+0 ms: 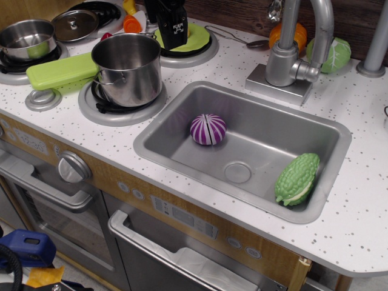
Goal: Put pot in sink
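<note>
While the black robot gripper hangs at the back of the white speckled countertop, its fingertips sit over a lime-green round plate on the rear burner; whether the jaws are parted or closed cannot be told, and nothing visibly sits between them. Just in front of the gripper and slightly to its left in view, the tall shiny stainless-steel pot stands upright on the front round grey burner, apart from the gripper and outside the basin. Further forward and to the right of the gripper lies the rectangular grey metal sink with rounded corners and a round drain. Inside it rest a purple-and-white striped ball-shaped toy vegetable near the left wall and a bumpy green toy gourd against the front right corner. Right of the gripper rises the grey faucet, with an orange toy and a green cabbage toy behind it. Left of the gripper sit a flat lime-green rectangular block touching the pot's burner area, a smaller shallow steel pot, and a steel lid with a knob.
</note>
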`<action>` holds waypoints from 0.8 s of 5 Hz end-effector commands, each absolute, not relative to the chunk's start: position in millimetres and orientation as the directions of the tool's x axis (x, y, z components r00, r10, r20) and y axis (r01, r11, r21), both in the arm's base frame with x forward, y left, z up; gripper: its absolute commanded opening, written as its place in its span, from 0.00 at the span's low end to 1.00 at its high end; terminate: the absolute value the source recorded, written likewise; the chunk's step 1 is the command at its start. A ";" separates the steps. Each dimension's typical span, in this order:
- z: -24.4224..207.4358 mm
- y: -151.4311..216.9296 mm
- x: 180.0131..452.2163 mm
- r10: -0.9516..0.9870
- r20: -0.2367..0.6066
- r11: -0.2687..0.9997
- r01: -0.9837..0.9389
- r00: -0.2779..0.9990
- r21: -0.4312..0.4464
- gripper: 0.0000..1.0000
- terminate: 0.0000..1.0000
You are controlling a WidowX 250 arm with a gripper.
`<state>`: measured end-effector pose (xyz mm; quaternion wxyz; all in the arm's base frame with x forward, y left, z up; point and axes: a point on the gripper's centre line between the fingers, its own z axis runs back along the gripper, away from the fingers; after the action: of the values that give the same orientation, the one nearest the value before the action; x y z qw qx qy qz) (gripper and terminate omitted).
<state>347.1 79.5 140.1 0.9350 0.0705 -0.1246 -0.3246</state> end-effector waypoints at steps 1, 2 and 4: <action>140.1 79.5 347.1 -0.625 0.187 0.779 0.589 0.758 0.213 1.00 0.00; 136.5 90.9 355.7 -0.545 0.208 0.836 0.505 0.812 0.215 1.00 0.00; 123.6 119.5 366.3 -0.416 0.249 0.906 0.374 0.874 0.199 1.00 0.00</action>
<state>361.7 118.0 98.8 0.9716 0.0460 -0.1233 -0.1965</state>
